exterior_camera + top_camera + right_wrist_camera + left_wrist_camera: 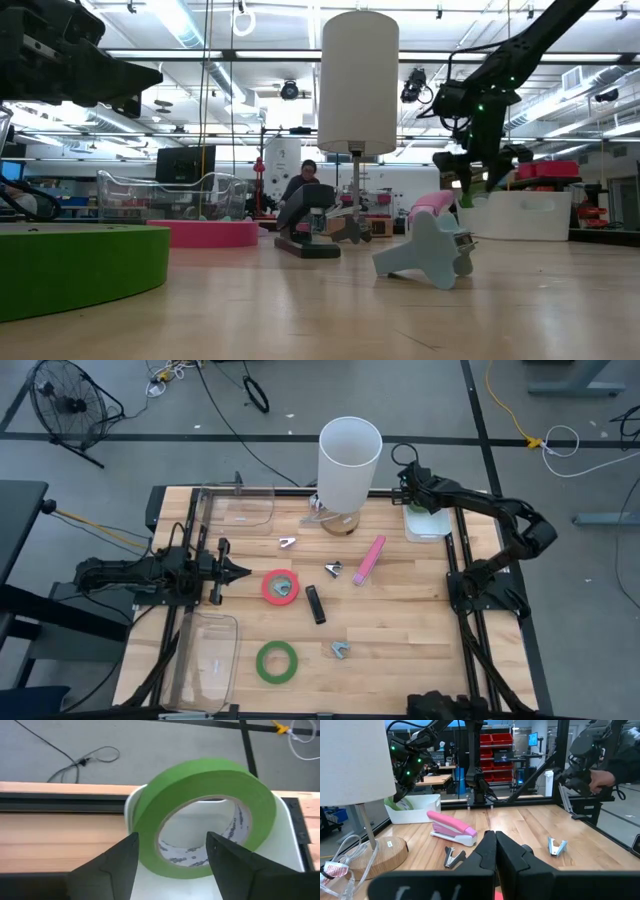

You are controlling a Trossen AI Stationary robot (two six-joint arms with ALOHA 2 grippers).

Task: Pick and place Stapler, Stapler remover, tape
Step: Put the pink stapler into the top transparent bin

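A green tape ring [200,785] stands tilted in the white tray [294,835] at the table's far right, its lower rim down inside the tray. My right gripper [172,840] is open just above it, pointing down at a slant; one finger is outside the ring's near wall and the other is in front of its hole. Out on the table lie a red tape ring [281,587], another green ring [277,661], a pink stapler [368,560], a black stapler [316,604] and staple removers [333,568] [340,650] [288,543]. My left gripper [243,570] is shut and level at the table's left. My right gripper is open astride the near wall [150,852] of the green tape ring, coming from above at a slant. I cannot tell whether either finger touches the ring. The ring rests in the tray, tilted.
A white-shaded lamp [349,458] on a wooden base stands at the far middle, close to the tray. Clear plastic bins sit at the far left [240,506] and near left [206,656]. A person sits in the room beyond the table [306,180].
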